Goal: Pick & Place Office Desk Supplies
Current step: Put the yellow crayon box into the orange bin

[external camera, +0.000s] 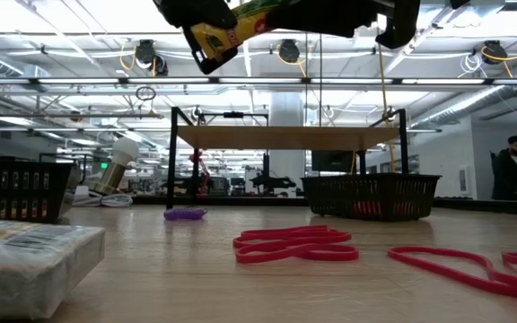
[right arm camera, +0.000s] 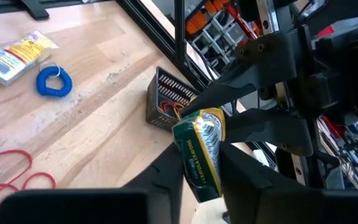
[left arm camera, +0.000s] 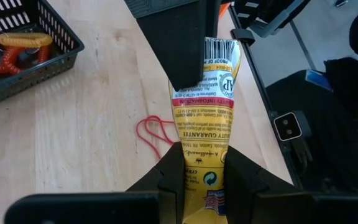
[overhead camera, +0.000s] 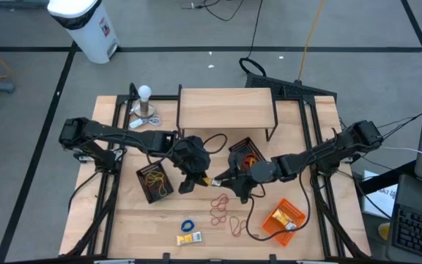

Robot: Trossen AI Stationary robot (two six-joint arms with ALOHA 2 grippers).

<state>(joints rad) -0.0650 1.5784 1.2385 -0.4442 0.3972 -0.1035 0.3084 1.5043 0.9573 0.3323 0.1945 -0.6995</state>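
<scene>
Packet (left arm camera: 205, 124) gripped mid-air by both left claw (left arm camera: 202, 175) and right claw (right arm camera: 201, 163); release one side before pulling away.

The yellow-and-white packet (left arm camera: 205, 118) in the left wrist view carries a barcode with small digits that cannot be read, then a line that seems to say "GUARANTEE", printed upside down. The other small print lines on it are too small to read.
</scene>
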